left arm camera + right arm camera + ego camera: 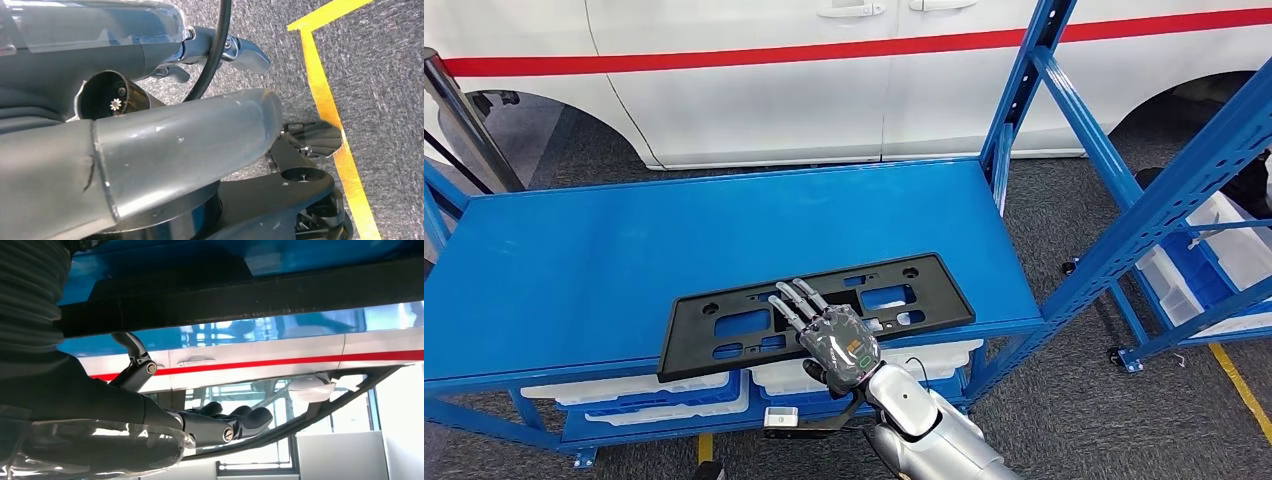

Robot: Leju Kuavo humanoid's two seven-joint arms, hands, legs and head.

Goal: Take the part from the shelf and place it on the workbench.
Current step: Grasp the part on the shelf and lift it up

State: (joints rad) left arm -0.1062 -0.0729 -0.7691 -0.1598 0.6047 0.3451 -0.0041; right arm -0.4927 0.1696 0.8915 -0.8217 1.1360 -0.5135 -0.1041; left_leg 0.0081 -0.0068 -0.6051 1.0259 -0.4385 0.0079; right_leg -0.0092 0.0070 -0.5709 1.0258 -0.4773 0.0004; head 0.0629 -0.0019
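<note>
The right robot hand (pixel 839 340) hovers palm down above the near edge of the black license plate bracket (pixel 724 325), its fingers (pixel 796 300) stretched flat and slightly apart over the part's middle; in the right wrist view the dark fingers (pixel 240 419) stand clear of the bracket while the thumb (pixel 135 365) hooks toward its edge, and the part is not clamped. The left robot hand (pixel 150 145) hangs over grey carpet, and its grip cannot be judged from the close, blocked view.

The bracket rests flat on the blue surface (pixel 624 240), slightly askew, with its near long edge reaching the front lip, toward the right half. The left and far parts of the surface are bare blue metal.

Below the surface, white bins (pixel 634 390) sit on a lower level. A blue upright post (pixel 1024 90) rises at the far right corner, and a second blue shelf frame (pixel 1184 180) slants close by on the right, holding more white bins (pixel 1224 250). A strip of grey carpet (pixel 1064 400) lies between the two frames. Behind stands a white van (pixel 824 80) with a red stripe. Yellow floor tape (pixel 325 100) crosses the carpet.
</note>
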